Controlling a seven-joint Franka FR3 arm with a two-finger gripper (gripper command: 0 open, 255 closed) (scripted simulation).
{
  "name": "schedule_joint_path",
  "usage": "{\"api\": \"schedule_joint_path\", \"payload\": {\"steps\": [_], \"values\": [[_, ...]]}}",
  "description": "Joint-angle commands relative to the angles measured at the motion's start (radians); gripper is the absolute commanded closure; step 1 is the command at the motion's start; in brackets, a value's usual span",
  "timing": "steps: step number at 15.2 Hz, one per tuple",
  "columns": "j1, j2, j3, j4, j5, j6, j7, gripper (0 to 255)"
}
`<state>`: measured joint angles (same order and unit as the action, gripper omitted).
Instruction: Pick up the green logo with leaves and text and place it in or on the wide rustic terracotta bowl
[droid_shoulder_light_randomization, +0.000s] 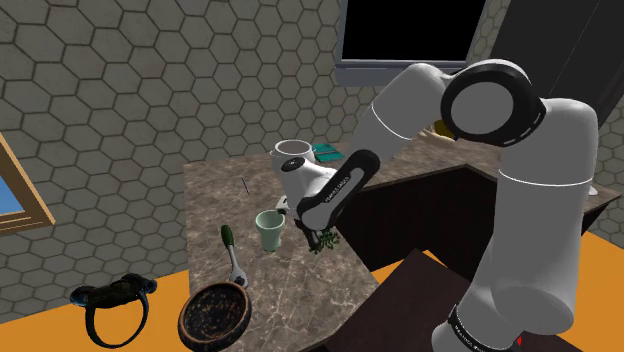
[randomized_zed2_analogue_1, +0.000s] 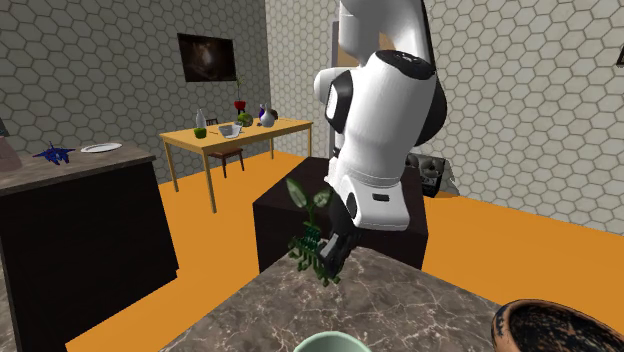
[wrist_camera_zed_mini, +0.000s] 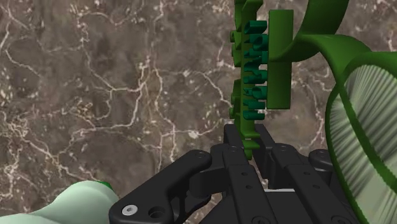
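- The green logo (wrist_camera_zed_mini: 254, 83) is clasped between the fingers of the gripper (wrist_camera_zed_mini: 257, 145), near the marble counter's (droid_shoulder_light_randomization: 215, 195) edge.
- It appears lifted clear, though this is hard to judge.
- A carry across to the wide brown bowl (droid_shoulder_light_randomization: 200, 296) is called for next, then a release.

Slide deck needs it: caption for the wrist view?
Black gripper shut on the green leaf logo, brown marbled counter beyond.
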<state>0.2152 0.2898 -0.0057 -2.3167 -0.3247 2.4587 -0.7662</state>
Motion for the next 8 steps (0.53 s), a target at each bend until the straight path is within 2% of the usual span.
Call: {"api": "schedule_joint_path", "payload": {"steps": [1, 8], "values": [[0.0, -0.027, 0.004, -0.002, 0.009, -0.025, -0.008, 255], [-0.003, -0.108, 0.012, 0.002, 0.035, -0.108, -0.039, 255]]}}
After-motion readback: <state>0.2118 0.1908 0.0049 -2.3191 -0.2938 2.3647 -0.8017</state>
